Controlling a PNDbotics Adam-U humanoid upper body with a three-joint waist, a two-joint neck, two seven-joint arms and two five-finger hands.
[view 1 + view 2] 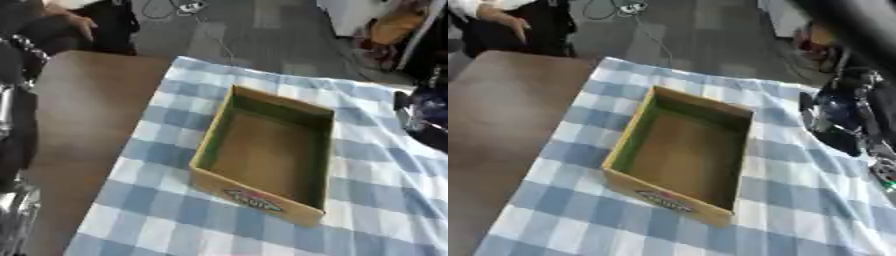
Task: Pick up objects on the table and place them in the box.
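An open cardboard box (262, 150) with green inner walls and a coloured label on its near side stands on the blue-and-white checked cloth (175, 220). I see nothing lying inside it. My right hand (837, 117), black and blurred, hovers over the cloth just right of the box's far right corner. Something dark and shiny with a bluish tint shows at the hand; I cannot tell whether it is held. My left arm (13, 110) runs down the left edge of the left eye view, and its hand shows only in part.
The cloth covers the right part of a brown table (87, 110); bare wood lies to the left of the box. Beyond the far edge are grey floor, cables and a person's hand (505, 20) away from the table's things.
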